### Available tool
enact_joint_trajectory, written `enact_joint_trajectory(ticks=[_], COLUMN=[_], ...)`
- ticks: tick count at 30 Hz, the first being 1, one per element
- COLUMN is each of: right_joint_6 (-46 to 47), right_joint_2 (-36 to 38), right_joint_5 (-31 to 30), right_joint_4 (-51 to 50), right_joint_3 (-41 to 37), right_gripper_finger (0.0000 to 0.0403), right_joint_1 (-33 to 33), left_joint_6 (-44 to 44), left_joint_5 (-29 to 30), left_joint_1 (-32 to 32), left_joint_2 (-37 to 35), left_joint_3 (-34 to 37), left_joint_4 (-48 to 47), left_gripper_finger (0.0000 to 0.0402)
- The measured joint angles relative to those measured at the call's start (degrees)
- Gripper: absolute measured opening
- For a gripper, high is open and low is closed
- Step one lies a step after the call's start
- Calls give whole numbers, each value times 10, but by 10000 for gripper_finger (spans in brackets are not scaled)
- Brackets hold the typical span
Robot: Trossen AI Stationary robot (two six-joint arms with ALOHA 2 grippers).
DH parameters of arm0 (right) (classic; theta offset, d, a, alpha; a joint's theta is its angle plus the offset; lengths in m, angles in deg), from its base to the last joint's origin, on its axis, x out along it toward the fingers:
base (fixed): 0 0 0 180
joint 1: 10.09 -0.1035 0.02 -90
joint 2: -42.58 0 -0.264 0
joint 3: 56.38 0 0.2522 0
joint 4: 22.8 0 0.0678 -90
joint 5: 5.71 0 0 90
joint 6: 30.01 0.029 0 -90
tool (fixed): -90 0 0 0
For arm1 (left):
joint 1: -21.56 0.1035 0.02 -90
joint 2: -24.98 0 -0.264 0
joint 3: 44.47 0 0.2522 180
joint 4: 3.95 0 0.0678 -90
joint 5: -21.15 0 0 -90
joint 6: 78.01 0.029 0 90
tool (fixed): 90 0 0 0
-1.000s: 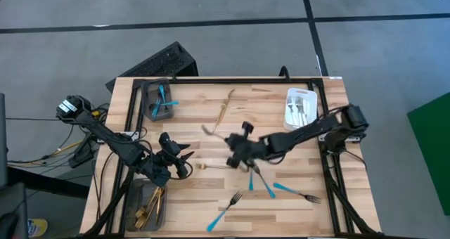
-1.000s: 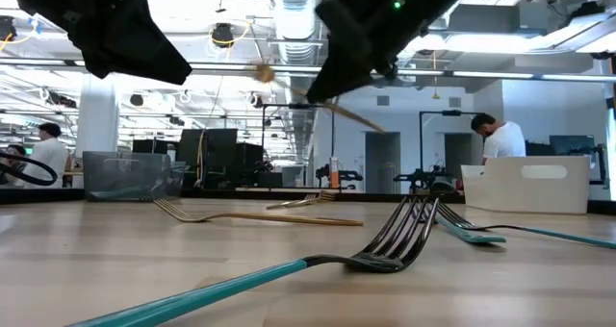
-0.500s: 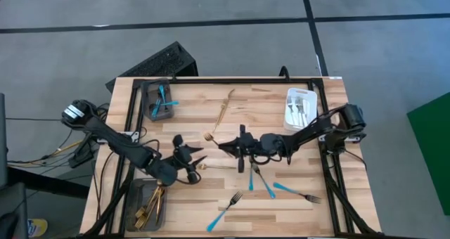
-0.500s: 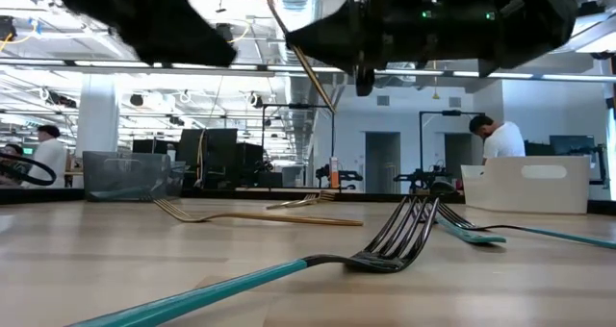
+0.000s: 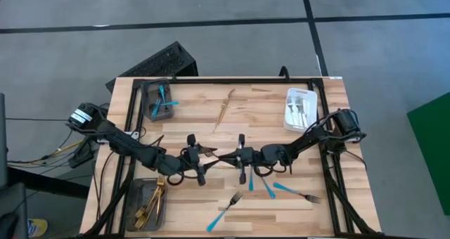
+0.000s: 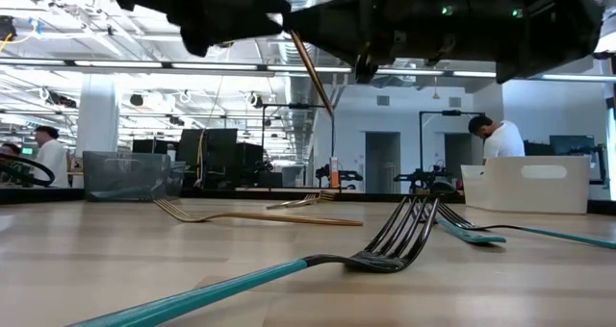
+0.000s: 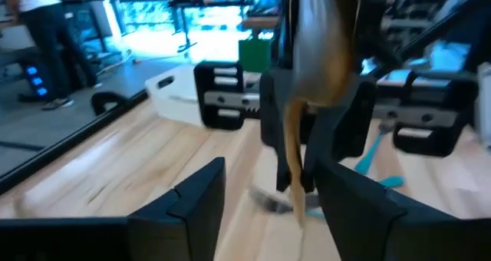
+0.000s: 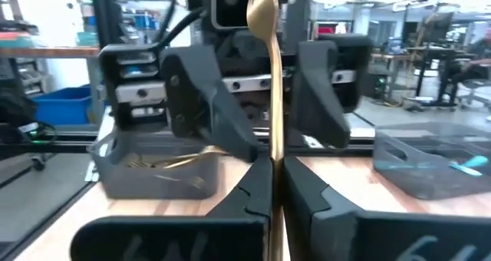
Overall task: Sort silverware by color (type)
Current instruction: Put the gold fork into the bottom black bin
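At mid-table my right gripper (image 5: 226, 157) is shut on a gold utensil (image 8: 273, 77) that stands nearly upright, its rounded head (image 7: 318, 46) on top. My left gripper (image 5: 205, 158) faces it from the table's left, open. Its two fingers (image 8: 192, 84) stand on either side of the utensil and a little beyond it, touching nothing. Two gold forks (image 6: 250, 214) lie on the table behind, one of them (image 5: 223, 111) toward the far edge. Turquoise-handled forks (image 5: 225, 211) lie toward the near edge. My right gripper pinches the gold utensil's handle (image 8: 275, 142) between its two fingers. The fingers lie level, coming from the table's right, across the handle. The utensil is lifted clear of the table, slightly tilted, its head above the fingers and its handle end (image 6: 327, 101) sticking out below.
A grey tray (image 5: 160, 102) with turquoise pieces stands at the far left. A white tray (image 5: 301, 109) with silver pieces stands at the far right. A grey tray (image 5: 149, 204) with gold pieces is at the near left. A person (image 6: 496, 139) stands in the room behind.
My left gripper has moved toward the table's right, up to my right gripper. My right gripper has risen a little and tipped from slanting down to level. The gold utensil has swung from slanting low to nearly upright, head up.
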Motion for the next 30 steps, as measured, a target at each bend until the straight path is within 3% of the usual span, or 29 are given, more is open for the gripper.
enact_joint_trajectory(ticks=[4,7,11,16,19,22,24,27,30], right_joint_6=[-5,-5,-5,23,52,89,108,116,116], right_joint_2=[0,0,0,0,0,0,-1,0,0], right_joint_5=[5,5,4,3,8,7,7,7,7], right_joint_4=[-4,-2,-3,-10,-29,-48,-54,-52,-68], right_joint_3=[0,0,0,0,3,0,-1,0,0], right_gripper_finger=[26,26,26,39,65,97,118,142,156], right_joint_1=[-2,-2,-1,0,9,14,17,17,14], left_joint_6=[16,17,29,47,72,53,-31,-200,-337], left_joint_5=[-22,-15,-11,-13,4,45,38,-64,-186], left_joint_1=[1,0,0,-6,-26,-51,-63,-76,-97], left_joint_2=[0,0,0,0,-13,-61,-100,-143,-171], left_joint_3=[0,0,0,0,-3,-34,-72,-121,-153], left_joint_4=[19,27,30,31,-1,-152,-329,-576,-697], left_gripper_finger=[195,177,121,20,12,8,5,5,12])
